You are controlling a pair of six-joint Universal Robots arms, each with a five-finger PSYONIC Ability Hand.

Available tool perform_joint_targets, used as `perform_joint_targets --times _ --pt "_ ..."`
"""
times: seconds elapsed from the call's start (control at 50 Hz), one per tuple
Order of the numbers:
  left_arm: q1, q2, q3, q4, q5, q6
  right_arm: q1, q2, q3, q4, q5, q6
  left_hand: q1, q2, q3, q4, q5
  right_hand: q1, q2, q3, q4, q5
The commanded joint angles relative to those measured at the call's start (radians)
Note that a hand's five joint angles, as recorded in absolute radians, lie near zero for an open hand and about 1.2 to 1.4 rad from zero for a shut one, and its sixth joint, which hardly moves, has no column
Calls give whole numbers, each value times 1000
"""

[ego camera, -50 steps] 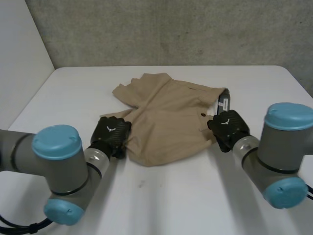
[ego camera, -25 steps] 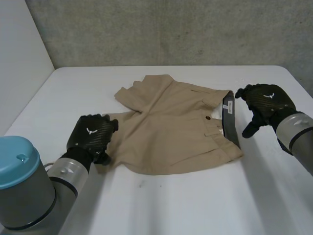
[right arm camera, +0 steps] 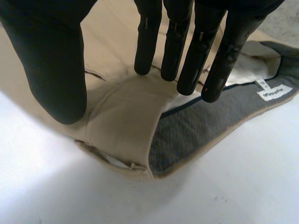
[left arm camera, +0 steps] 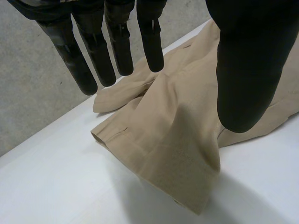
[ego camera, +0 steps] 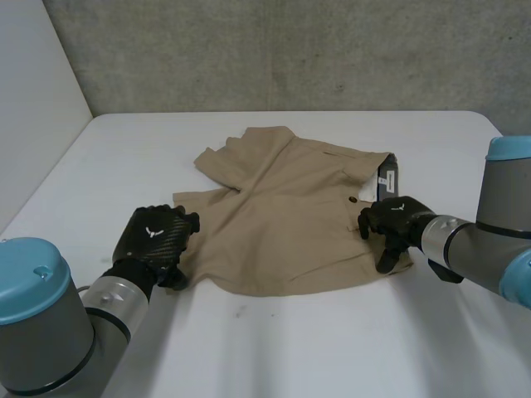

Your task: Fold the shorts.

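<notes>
Shorts (ego camera: 290,224) flat on desk (ego camera: 332,348), long axis sideways: waistband (ego camera: 387,178) at right hand (ego camera: 397,222), leg hem at left hand (ego camera: 156,236). Both hands palm-down, fingers (left arm camera: 119,46) straight, spread, gripping nothing.

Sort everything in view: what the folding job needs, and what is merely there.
Job: shorts, left hand, right hand.
Merely there: white table, grey wall.

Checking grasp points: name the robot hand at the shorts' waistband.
The right robot hand, over the grey-lined waistband corner of the shorts; the left robot hand is at a leg hem.
</notes>
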Motion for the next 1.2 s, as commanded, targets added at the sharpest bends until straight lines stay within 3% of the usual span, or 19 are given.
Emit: perform_joint_targets --times 0.02,0.08,0.16,0.42,0.68,0.76,0.86,1.2 --pt "1 -1 0 0 1 1 1 40 -7 -20 23 -20 5 24 19 32 45 322 232 224 227 255" --pt "1 -1 0 0 1 1 1 40 -6 -31 24 -20 5 24 19 32 45 414 323 316 318 346" --pt "-1 -1 0 0 1 1 3 37 -6 -45 24 -17 5 24 19 32 45 846 755 748 750 779" --pt "-14 -1 -2 -3 2 1 32 -124 51 -51 24 20 8 27 22 35 48 847 757 750 752 780" --pt "-28 -47 15 -85 -2 -21 56 -296 119 -125 27 236 93 112 106 120 133 847 757 750 752 780" --pt "-27 -55 18 -96 -2 -82 64 -304 123 -129 56 272 260 279 274 287 300 847 757 750 752 780" --pt "-27 -58 20 -96 -2 -140 69 -318 123 -128 92 302 275 294 289 302 315 847 757 750 752 780" --pt "-21 -201 90 -75 -41 -131 99 -347 142 -128 93 316 243 262 256 270 283 847 757 750 752 780"
